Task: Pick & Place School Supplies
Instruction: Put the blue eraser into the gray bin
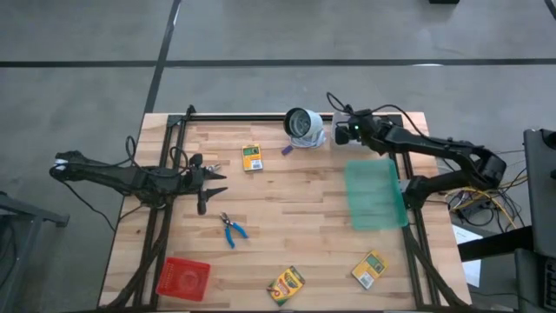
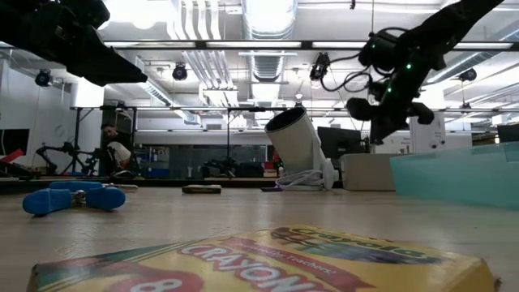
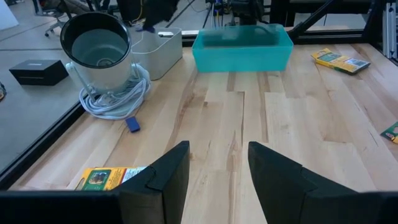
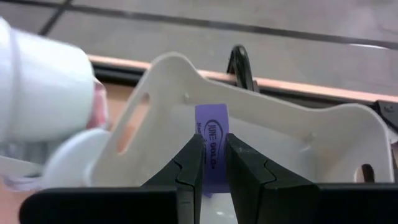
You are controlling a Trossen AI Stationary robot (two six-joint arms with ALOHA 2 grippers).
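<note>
The right claw (image 4: 212, 163) hangs over the white bin (image 4: 298, 146) at the far right of the worktop (image 1: 295, 209), pinched tight on a small purple piece (image 4: 211, 146). The left claw (image 3: 217, 168) waits parted and empty over the worktop's left side, near the blue-handled tool (image 1: 231, 229).

— What sort of place is shown?
— A robotics lab or workshop is indicated. Exposed ducts (image 2: 268, 32) and strip lighting are seen overhead, a bare concrete floor (image 1: 261, 35) surrounds the wooden table (image 1: 295, 209), and loose cables (image 1: 486, 204) are gathered beside it.
— Anything further back?
— A person (image 2: 113, 150) is seated among equipment stands.
</note>
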